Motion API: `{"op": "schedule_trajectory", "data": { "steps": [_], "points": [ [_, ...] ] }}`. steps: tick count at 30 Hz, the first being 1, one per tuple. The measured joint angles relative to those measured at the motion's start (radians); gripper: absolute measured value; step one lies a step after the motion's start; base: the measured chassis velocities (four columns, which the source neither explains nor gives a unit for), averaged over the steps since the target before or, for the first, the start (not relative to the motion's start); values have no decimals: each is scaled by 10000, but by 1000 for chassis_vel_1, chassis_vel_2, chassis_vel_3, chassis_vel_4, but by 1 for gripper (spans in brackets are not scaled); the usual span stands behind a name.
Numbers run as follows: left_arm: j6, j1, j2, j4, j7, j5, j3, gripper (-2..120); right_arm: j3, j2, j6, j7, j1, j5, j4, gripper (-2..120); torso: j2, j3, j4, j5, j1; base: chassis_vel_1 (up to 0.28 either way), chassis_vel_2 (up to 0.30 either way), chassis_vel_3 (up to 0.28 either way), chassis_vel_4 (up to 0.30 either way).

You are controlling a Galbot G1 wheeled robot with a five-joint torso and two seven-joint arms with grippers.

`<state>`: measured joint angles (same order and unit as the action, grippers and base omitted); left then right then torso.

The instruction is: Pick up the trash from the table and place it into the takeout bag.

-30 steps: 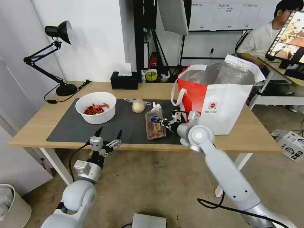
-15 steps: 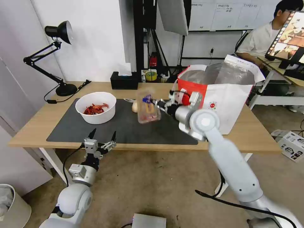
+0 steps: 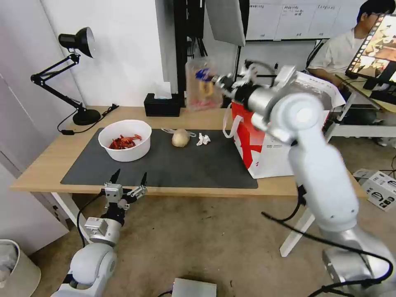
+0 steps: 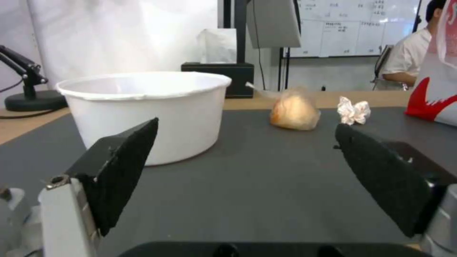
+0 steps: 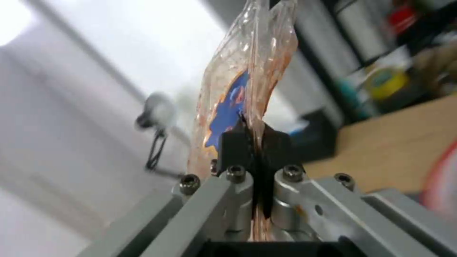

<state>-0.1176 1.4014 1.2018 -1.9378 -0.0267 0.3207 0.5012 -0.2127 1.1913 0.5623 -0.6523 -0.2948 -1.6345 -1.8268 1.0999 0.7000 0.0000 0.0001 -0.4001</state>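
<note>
Clear plastic tray (image 3: 201, 84) pinched in the right hand (image 3: 220, 81), high above the tabletop (image 3: 39, 165).

The tray hangs from the clamped fingers (image 5: 235, 144), just left of the red-and-white bag's (image 3: 264, 142) open top. The left hand (image 3: 126, 181) is spread wide at the tabletop's near edge. On the grey mat (image 3: 165, 169) lie the white bowl (image 3: 124, 140) of red shells, the beige lump (image 3: 180, 137) and the crumpled tissue (image 3: 203, 139), all well apart from both hands.

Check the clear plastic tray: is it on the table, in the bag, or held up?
Held up. The right gripper is shut on the tray, which hangs in the air beside the bag, not yet inside it.
</note>
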Motion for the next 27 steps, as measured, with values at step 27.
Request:
{"op": "schedule_trajectory", "data": {
  "steps": [27],
  "points": [
    [1,-118,229,-13,6,-145,-442,100,-2919,-1971,-460,-449,-1853,168,1045,0,2,0,-1,-1,1,0,0,0,0]
  ]
}}
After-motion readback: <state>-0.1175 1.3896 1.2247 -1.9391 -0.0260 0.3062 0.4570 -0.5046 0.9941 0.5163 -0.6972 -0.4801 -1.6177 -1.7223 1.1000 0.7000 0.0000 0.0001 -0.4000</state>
